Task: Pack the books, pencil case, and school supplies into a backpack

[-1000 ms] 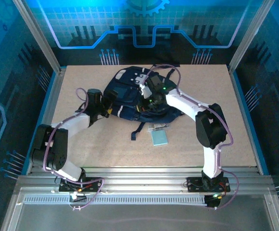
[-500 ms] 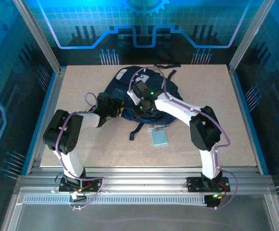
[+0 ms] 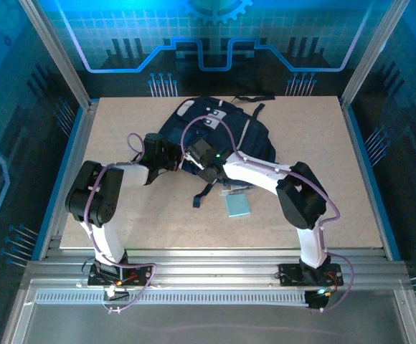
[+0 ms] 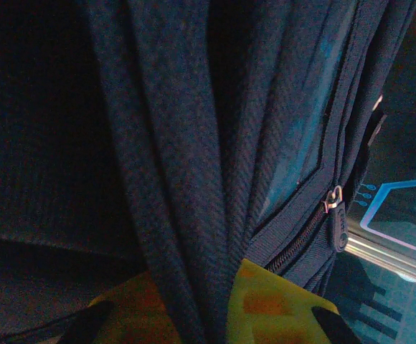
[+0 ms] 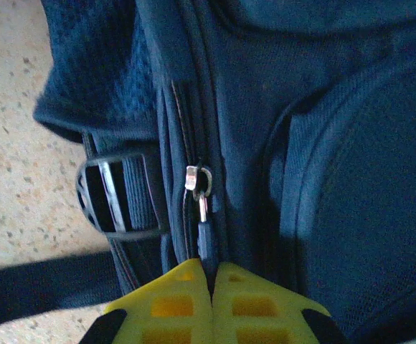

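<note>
The navy backpack [image 3: 226, 132] lies at the table's middle back. At its near-left edge my left gripper [image 3: 173, 162] is shut on a thick fold of the backpack's fabric [image 4: 194, 215], which runs between my yellow fingers [image 4: 280, 304]. Just to the right, my right gripper [image 3: 195, 154] is shut on the dark zipper pull [image 5: 206, 240], below its silvery slider [image 5: 196, 178]. Of the school supplies, a light-blue pad [image 3: 238, 205] and a small silvery-grey item [image 3: 235, 190] lie on the table in front of the backpack. The books and the pencil case are out of view.
A dark strap [image 3: 202, 196] trails from the backpack toward the near edge. A plastic strap buckle [image 5: 115, 197] sits left of the zipper. A second zipper pull [image 4: 336, 218] hangs on the backpack's side. Metal frame posts [image 3: 54, 54] border the table.
My left gripper has moved right to the backpack's edge and shut on its fabric. My right gripper has slid leftward along the backpack with the zipper pull in it.
</note>
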Robot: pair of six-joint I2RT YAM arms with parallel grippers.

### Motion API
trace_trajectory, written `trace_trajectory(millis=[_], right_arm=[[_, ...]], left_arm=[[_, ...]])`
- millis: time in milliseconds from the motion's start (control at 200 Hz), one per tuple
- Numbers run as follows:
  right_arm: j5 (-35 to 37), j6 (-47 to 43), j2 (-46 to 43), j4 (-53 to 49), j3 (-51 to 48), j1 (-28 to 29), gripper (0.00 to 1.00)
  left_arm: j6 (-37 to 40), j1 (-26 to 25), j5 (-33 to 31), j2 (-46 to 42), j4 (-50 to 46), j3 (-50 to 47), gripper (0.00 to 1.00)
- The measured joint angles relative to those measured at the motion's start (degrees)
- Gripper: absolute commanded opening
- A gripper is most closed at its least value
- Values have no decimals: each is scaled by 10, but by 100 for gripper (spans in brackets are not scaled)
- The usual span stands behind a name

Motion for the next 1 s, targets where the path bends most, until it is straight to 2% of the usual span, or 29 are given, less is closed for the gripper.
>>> trace_trajectory(millis=[315,530,750,921,966,1001], right_arm=[[14,5,-80,7,-90,-18,0],[9,32,-128,17,-130,-56,0],[-31,58,-156,40,-141,-97,0],[-80,71,-171,56,-140,-104,0],[-94,76,-171,56,-137,-104,6],[-104,81,-171,54,-137,-104,15]], left_arm=[[38,38,38,2,-45,40,0],[55,56,64,12,-62,67,0],[85,85,110,37,-97,115,0],[112,99,134,56,-128,158,0],[116,102,137,56,-129,159,0],[118,103,139,56,-131,159,0]])
